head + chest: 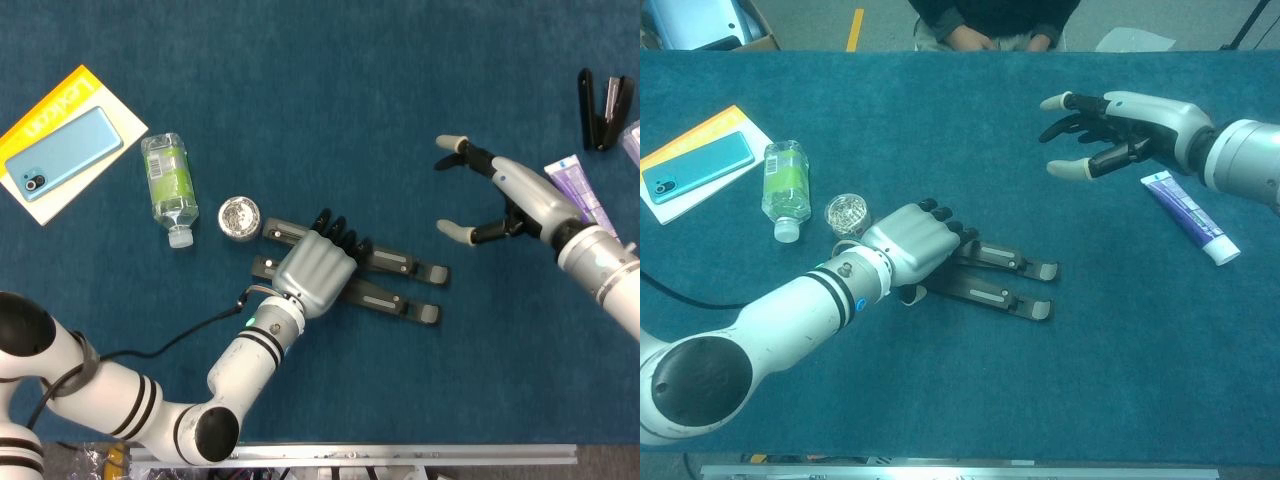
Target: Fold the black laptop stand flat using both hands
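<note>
One black laptop stand (385, 280), one clear bottle (170, 186), one blue phone (63, 153), one yellow booklet (45, 118), one round tin (239, 216), one toothpaste tube (1189, 215), one black stapler (603, 108), two robot hands

The left hand (313, 273) covers the middle of the black laptop stand (395, 283), so the hinge there cannot be seen; whether its fingers grip the bars or only rest on them is unclear; the stapler (603, 108) lies close to the head view's right edge.
</note>
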Robot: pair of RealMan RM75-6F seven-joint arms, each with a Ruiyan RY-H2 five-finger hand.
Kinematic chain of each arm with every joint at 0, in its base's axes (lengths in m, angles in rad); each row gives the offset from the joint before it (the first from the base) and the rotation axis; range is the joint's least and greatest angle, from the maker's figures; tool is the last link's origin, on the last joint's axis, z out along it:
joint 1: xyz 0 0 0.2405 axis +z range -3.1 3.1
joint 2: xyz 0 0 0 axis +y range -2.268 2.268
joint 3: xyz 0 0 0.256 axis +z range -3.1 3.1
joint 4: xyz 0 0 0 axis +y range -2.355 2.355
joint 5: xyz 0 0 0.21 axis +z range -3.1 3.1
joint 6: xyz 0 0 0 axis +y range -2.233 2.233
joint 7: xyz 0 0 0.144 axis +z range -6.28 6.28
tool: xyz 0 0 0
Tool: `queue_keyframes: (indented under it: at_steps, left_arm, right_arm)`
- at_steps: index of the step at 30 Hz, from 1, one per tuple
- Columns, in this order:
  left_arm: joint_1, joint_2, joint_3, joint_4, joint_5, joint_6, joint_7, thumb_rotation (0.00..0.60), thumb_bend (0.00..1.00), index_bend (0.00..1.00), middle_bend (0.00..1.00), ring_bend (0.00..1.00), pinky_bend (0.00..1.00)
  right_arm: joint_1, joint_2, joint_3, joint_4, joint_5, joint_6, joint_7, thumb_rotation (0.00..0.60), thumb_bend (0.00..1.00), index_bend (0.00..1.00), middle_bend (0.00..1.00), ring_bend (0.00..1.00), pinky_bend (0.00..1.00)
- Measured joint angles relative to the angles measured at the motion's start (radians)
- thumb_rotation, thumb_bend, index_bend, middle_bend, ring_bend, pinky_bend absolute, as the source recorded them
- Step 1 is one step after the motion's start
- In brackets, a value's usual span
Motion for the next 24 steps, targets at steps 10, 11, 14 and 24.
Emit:
queue_keyframes:
  at_steps: [10, 11, 14, 24]
  left_arm:
    - [0.007, -0.015, 0.006, 0.022, 0.037, -0.007, -0.031, 0.600, 0.35, 0.00, 0.42, 0.16, 0.00]
    - [0.008, -0.016, 0.006, 0.023, 0.043, -0.008, -0.036, 0.600, 0.36, 0.00, 0.43, 0.17, 0.00]
    - [0.012, -0.019, 0.007, 0.029, 0.055, -0.010, -0.046, 0.600, 0.36, 0.00, 0.45, 0.19, 0.00]
    - [0.021, -0.025, 0.007, 0.042, 0.074, -0.011, -0.063, 0.600, 0.38, 0.03, 0.51, 0.24, 0.00]
  right_arm:
    - [0.000, 0.002, 0.001, 0.004, 0.004, -0.001, 0.002, 0.480, 0.26, 0.00, 0.20, 0.00, 0.03]
    - [0.000, 0.002, 0.001, 0.004, 0.004, -0.002, 0.003, 0.480, 0.26, 0.00, 0.20, 0.00, 0.03]
    - [0.000, 0.001, 0.002, 0.006, 0.004, -0.004, 0.004, 0.479, 0.26, 0.00, 0.20, 0.00, 0.03]
    - [0.001, 0.004, 0.004, 0.005, 0.005, -0.006, 0.006, 0.478, 0.26, 0.00, 0.20, 0.00, 0.03]
